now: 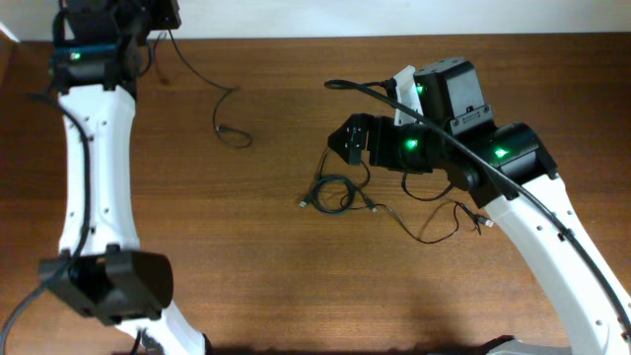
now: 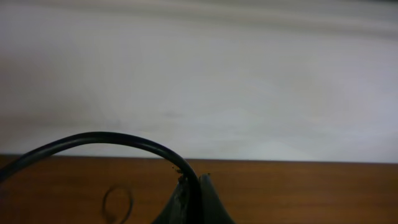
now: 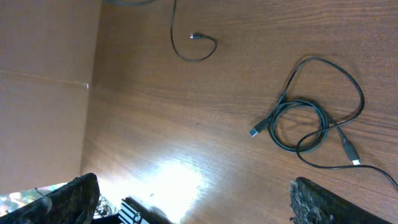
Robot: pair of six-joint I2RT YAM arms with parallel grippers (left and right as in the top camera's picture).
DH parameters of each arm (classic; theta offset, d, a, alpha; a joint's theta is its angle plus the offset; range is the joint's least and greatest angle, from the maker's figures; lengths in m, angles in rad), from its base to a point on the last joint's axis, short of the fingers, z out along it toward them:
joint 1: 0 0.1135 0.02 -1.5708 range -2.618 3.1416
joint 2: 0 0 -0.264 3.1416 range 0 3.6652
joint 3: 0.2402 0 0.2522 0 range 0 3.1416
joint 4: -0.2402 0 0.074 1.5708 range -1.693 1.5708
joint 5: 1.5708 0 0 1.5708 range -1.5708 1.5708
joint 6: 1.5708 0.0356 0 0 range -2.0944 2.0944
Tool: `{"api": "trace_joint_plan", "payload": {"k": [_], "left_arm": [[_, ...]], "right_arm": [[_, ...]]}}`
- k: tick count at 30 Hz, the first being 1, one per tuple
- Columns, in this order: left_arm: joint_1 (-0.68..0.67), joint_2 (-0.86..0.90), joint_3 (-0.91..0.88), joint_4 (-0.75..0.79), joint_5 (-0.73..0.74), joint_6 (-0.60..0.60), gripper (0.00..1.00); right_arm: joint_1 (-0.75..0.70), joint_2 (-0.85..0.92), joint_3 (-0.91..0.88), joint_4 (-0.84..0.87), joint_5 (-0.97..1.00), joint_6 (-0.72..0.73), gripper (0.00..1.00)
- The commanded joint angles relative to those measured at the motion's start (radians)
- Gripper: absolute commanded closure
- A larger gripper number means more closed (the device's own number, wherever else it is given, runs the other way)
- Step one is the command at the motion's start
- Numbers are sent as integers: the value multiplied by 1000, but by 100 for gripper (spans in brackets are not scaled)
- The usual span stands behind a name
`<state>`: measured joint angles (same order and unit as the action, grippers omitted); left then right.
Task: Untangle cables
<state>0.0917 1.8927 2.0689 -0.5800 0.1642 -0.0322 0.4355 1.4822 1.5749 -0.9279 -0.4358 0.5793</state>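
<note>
Brown wooden desk (image 1: pixel 246 276) below a pale wall, evenly lit. At far left, found the left tool (image 2: pixel 191 205) pinched tight, a black cord running straight into its fingertips in the wrist view; judged that cord to be the loose strand (image 1: pixel 235 91), trailing from that corner across the desk to a small hooked plug end. Further right, well apart from that strand, found the knotted coil (image 3: pixel 300 124) lying flat: a tight ring of several turns, a wider loop (image 3: pixel 308 60) standing out from it, a plug (image 3: pixel 256 130) poking out on each side of the ring. Near the coil, saw the right tool (image 1: pixel 347 141) spread wide, gripping nothing, clear of every cord. Past it, made out a thin tail (image 1: pixel 424 240) wandering off under the right arm. Took the step in hand to be moving the loose strand with the left tool. The coil itself best tackled by aiming for the wider loop rather than the dense ring, closing on a single cord only, then drawing it slowly away from the left anchor to loosen the turns rather than cinch them, with an eye on the plugs for snagging.
</note>
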Motion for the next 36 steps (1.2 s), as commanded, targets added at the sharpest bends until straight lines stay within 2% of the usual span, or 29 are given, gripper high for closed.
{"api": "trace_joint_plan", "payload": {"k": [1, 6, 7, 11, 18, 24, 27, 30, 36], "left_arm": [[-10, 41, 21, 8, 104, 17, 100], [-77, 41, 21, 105, 520, 18, 100], [-90, 41, 21, 137, 562, 18, 100], [-102, 53, 21, 220, 571, 18, 100], [-42, 162, 21, 235, 553, 18, 100], [82, 300, 21, 235, 420, 19, 100], [152, 367, 21, 235, 320, 75, 100], [224, 431, 21, 236, 280, 158, 100], [322, 528, 21, 296, 81, 235, 99]], "right_arm": [[2, 2, 13, 0, 3, -8, 2], [2, 2, 13, 0, 28, -8, 2], [2, 2, 13, -2, 28, -8, 2], [2, 2, 13, -27, 28, -8, 2], [2, 2, 13, -42, 28, -8, 2], [2, 2, 12, -69, 29, -27, 2], [2, 2, 12, -80, 28, -26, 2], [2, 2, 12, -79, 29, -26, 1], [2, 2, 12, -98, 29, -26, 2]]}}
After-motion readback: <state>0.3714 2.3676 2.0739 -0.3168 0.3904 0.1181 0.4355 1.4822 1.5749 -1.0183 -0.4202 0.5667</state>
